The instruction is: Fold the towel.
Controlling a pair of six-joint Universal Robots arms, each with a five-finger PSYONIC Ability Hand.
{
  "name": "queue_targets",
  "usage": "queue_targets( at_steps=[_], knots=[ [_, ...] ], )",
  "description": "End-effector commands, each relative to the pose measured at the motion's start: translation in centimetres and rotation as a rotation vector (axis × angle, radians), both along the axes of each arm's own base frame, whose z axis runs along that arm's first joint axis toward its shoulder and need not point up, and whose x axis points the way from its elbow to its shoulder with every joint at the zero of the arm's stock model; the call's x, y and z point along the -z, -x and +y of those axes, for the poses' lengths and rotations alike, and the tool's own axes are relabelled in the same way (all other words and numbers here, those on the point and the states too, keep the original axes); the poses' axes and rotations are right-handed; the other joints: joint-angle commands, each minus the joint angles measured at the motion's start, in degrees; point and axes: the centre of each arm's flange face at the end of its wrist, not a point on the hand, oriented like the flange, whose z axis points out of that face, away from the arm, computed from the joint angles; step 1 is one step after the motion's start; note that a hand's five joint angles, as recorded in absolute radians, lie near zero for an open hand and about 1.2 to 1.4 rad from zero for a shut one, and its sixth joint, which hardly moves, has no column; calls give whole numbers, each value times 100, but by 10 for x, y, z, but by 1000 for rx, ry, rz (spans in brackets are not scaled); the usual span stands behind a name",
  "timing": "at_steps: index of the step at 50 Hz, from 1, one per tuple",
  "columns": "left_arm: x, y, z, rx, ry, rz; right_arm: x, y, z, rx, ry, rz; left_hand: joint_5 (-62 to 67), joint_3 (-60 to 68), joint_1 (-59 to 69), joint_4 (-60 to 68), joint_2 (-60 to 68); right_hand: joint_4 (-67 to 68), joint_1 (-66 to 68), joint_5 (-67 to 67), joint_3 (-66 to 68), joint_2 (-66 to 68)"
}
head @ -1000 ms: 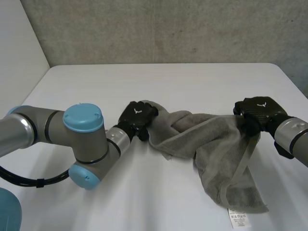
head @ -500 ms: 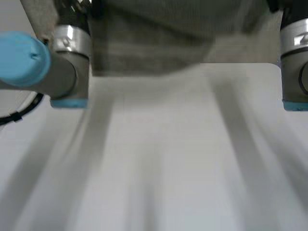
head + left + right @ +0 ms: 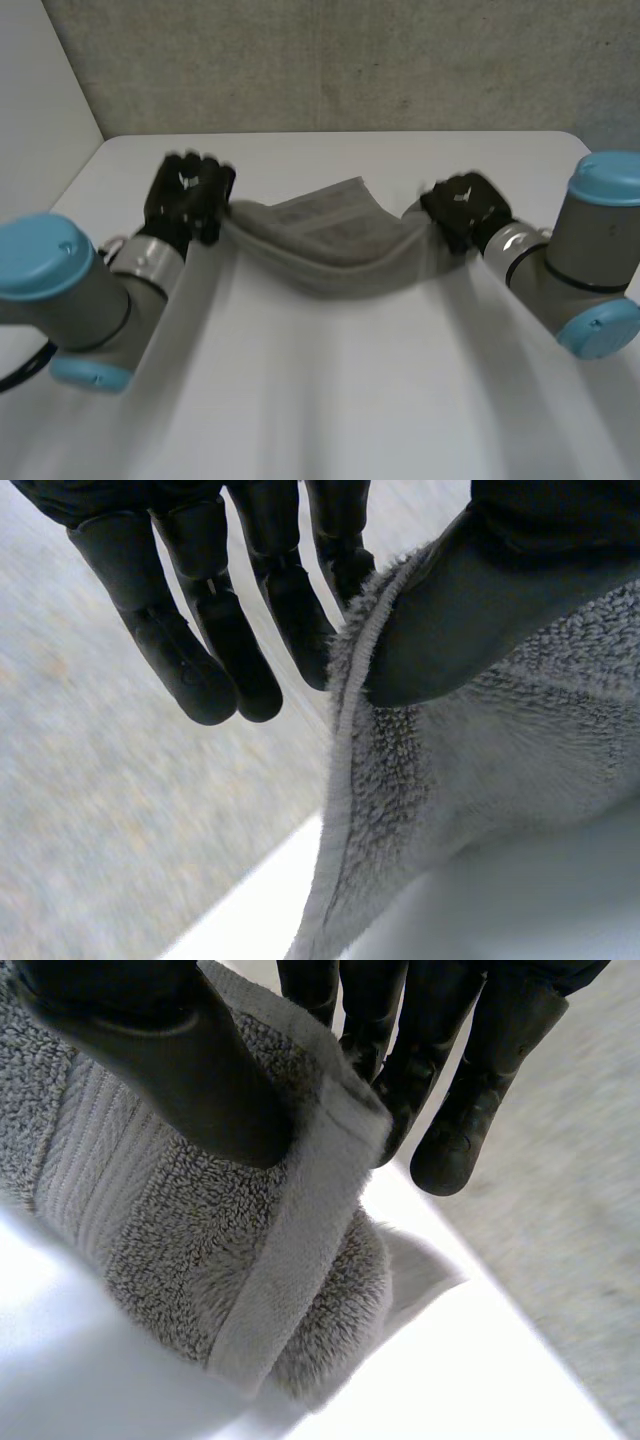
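Observation:
A grey terry towel (image 3: 325,240) hangs stretched between my two hands above the white table (image 3: 330,380), sagging in the middle. My left hand (image 3: 185,195) pinches one end of it; in the left wrist view the thumb (image 3: 480,590) presses the towel's hemmed edge (image 3: 350,730) against the fingers (image 3: 290,600). My right hand (image 3: 462,208) holds the other end. In the right wrist view its thumb (image 3: 170,1050) clamps the towel's banded corner (image 3: 300,1210) against the fingers (image 3: 400,1050).
A grey concrete wall (image 3: 330,60) rises behind the table's far edge. A pale wall panel (image 3: 30,110) stands at the left. My two arms, the left (image 3: 70,300) and the right (image 3: 580,260), flank the towel.
The towel lay bunched on the table with both hands on it a second ago. The left hand has lifted and both hands have moved apart, so it now spans between them in the air.

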Motion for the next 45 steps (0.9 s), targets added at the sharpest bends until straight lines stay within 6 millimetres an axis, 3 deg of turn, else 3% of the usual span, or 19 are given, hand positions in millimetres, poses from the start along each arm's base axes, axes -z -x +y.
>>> queue_targets(
  at_steps=[1,3,6,14,26,38,45],
  knots=[
    [18,-9,18,-8,-39,-106,18,-1,10,-12,-76,67,-1537,-856,-410,-692,-694,-495,-362,-446,-522,-267],
    [14,-10,23,-7,-46,-104,20,1,13,-4,-86,69,-1537,-856,-410,-692,-694,-1969,-1837,-1920,-1996,-1741],
    [10,-11,25,-7,-46,-101,22,3,15,11,-99,73,-1537,-856,-410,-692,-694,-2813,-2680,-2764,-2840,-2585],
    [4,-12,25,-12,-32,-95,17,8,26,31,-118,49,-1537,-856,-410,-692,-694,-3724,-3591,-3675,-3751,-3496],
    [8,-14,25,-17,-44,-98,-5,21,49,48,-43,-4,-1537,-856,-410,-692,-694,-3624,-3491,-3575,-3651,-3396],
    [9,-14,25,-19,-46,-99,17,28,68,53,-105,19,-1537,-856,-410,-692,-694,-3069,-2936,-3020,-3096,-2841],
    [10,-15,24,-20,-49,-100,18,33,78,60,-107,19,-1537,-856,-410,-692,-694,-2985,-2852,-2936,-3012,-2757]
  ],
)
